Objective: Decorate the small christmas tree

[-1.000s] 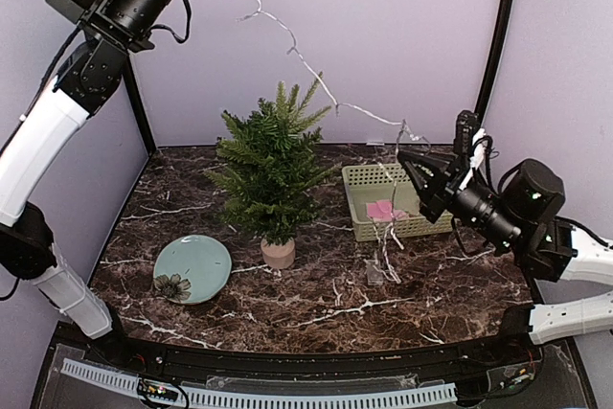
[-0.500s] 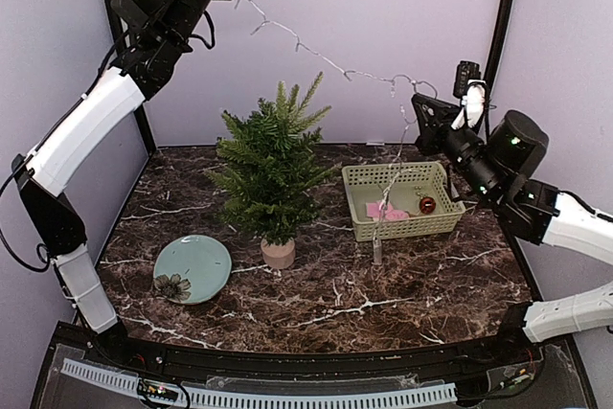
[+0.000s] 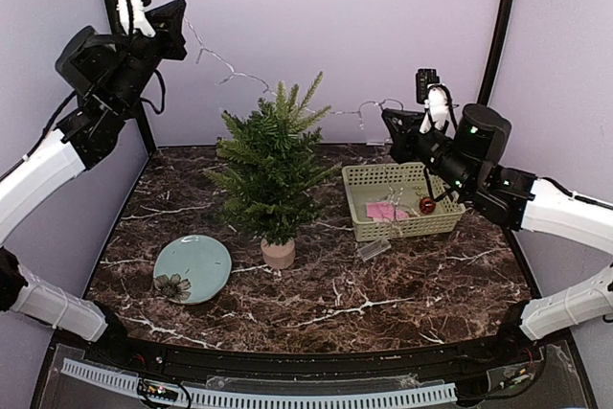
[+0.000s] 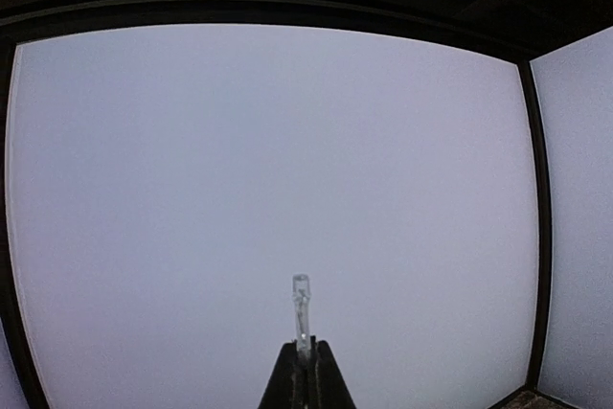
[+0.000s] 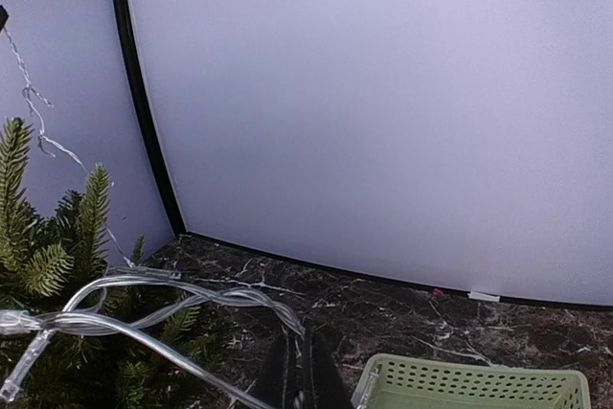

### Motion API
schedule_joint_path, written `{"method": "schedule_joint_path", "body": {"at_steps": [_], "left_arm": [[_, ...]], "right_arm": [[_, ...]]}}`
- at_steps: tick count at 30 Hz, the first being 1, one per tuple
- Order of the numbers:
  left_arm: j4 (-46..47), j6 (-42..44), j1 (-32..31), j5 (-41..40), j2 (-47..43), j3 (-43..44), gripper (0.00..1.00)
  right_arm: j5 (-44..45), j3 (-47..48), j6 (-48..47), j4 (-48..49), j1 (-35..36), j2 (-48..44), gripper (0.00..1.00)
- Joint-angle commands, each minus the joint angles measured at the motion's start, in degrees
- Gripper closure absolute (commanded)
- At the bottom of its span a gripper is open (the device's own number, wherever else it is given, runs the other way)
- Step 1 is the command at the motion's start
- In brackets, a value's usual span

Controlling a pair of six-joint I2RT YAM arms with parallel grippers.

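Note:
The small christmas tree (image 3: 271,165) stands in a beige-pink pot (image 3: 278,254) left of centre on the table. A clear light string (image 3: 230,74) hangs between my two grippers and sags just above and behind the tree top. My left gripper (image 3: 179,18) is high at the back left, shut on one end bulb of the string (image 4: 302,304). My right gripper (image 3: 388,124) is right of the tree top, above the basket's back left corner, shut on the string's wires (image 5: 192,294). The tree (image 5: 57,256) shows at the left in the right wrist view.
A pale green basket (image 3: 356,200) right of the tree holds a red bauble (image 3: 426,204) and pink pieces (image 3: 381,210). The string's clear end piece (image 3: 374,248) lies on the table before the basket. A light blue plate (image 3: 192,268) lies front left. The basket rim (image 5: 469,380) shows in the right wrist view.
Both grippers moved left with the string, the left one also lower. The string dropped from well above the tree to its top. The hanging tail now rests by the basket.

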Motion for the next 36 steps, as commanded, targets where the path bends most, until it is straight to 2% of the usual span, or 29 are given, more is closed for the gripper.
{"method": "schedule_joint_path", "body": {"at_steps": [1,6,12,16,22,26,30,36], "left_arm": [[-0.7,-2.8,0.0,4.6,-7.0,-2.9,1.0],[-8.8,-6.5,-0.1,9.0,-10.9,-3.2,1.0],[-15.0,-6.0,-0.1,12.8,-15.9,-8.6,1.0],[-17.7,-6.3,-0.1,23.2,-17.8,-10.6,1.0],[-23.2,-5.3,-1.4,29.6,-18.3,-9.2,1.0],[-28.2,-3.0,-4.2,33.9,-17.8,-8.2,1.0],[-31.8,1.8,-10.6,34.1,-17.0,-8.0,1.0],[-35.4,6.1,-13.8,34.2,-13.5,-5.6,1.0]], "right_arm": [[-4.7,3.6,1.0,-0.2,-0.4,0.0,1.0],[-7.1,4.9,0.8,-2.7,-0.4,0.6,1.0],[-9.4,5.7,0.5,-4.7,-0.4,1.3,1.0],[-10.9,5.6,0.7,-4.8,-0.4,1.6,1.0],[-13.1,5.5,1.3,-4.9,-0.3,2.2,1.0],[-14.3,5.6,1.5,-5.0,-0.3,2.5,1.0],[-15.1,5.8,1.5,-5.0,-0.3,3.0,1.0],[-15.7,5.8,1.8,-5.1,-0.1,3.5,1.0]]}}
